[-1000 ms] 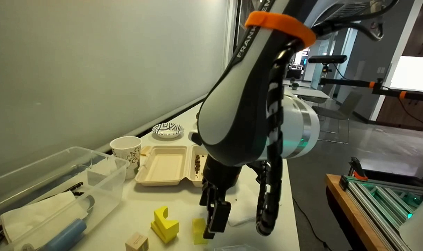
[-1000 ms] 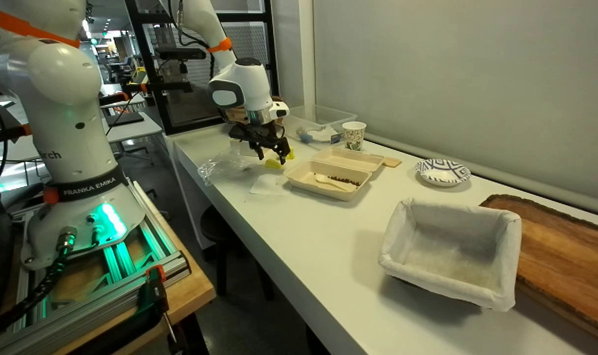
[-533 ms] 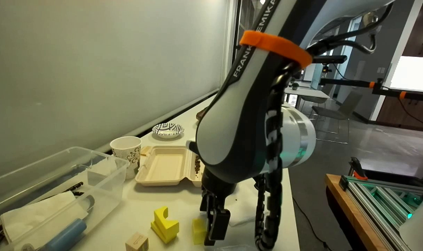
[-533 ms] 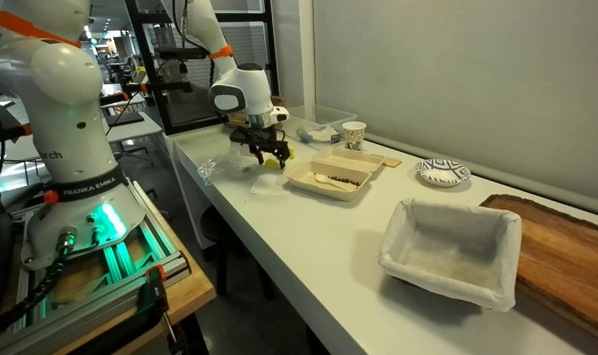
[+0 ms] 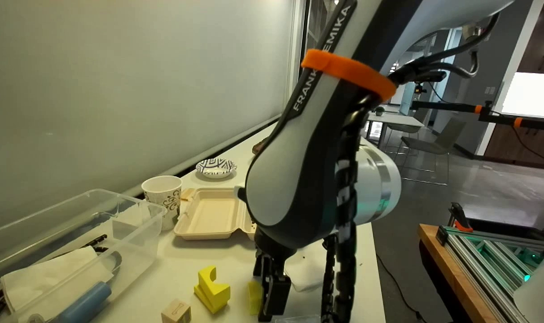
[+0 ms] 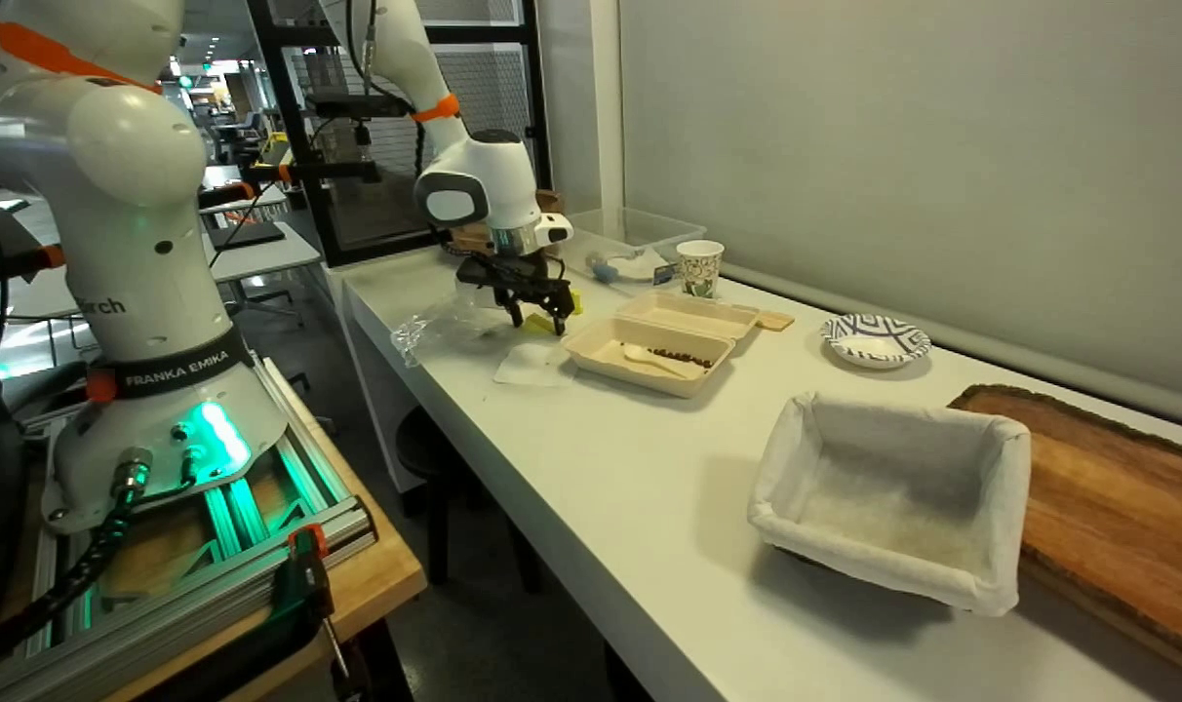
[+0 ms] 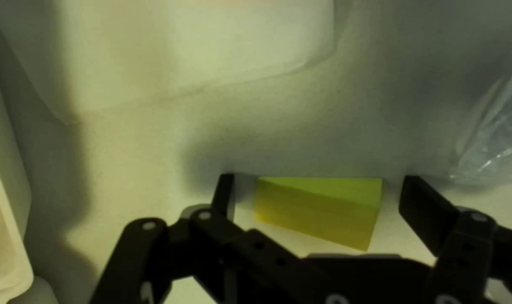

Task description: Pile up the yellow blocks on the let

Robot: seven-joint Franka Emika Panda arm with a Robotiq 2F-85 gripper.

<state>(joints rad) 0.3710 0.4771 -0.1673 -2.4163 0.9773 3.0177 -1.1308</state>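
A yellow block lies on the white table between the two open fingers of my gripper, with a gap on each side. In an exterior view this block is partly hidden behind my gripper. It also shows between the fingers in an exterior view. The fingertips are low, close to the table; I cannot tell if they touch it. A notched yellow block rests on another yellow piece to the left of my gripper. A bit of that yellow also shows behind the gripper.
A pale beige small block sits near the notched one. A beige takeout tray, a paper cup and a clear bin stand around. A napkin and clear plastic wrap lie close to the gripper.
My gripper has moved down around the yellow block and slightly to the left in an exterior view, covering more of the block. The fingers stay apart. The blocks have not moved.
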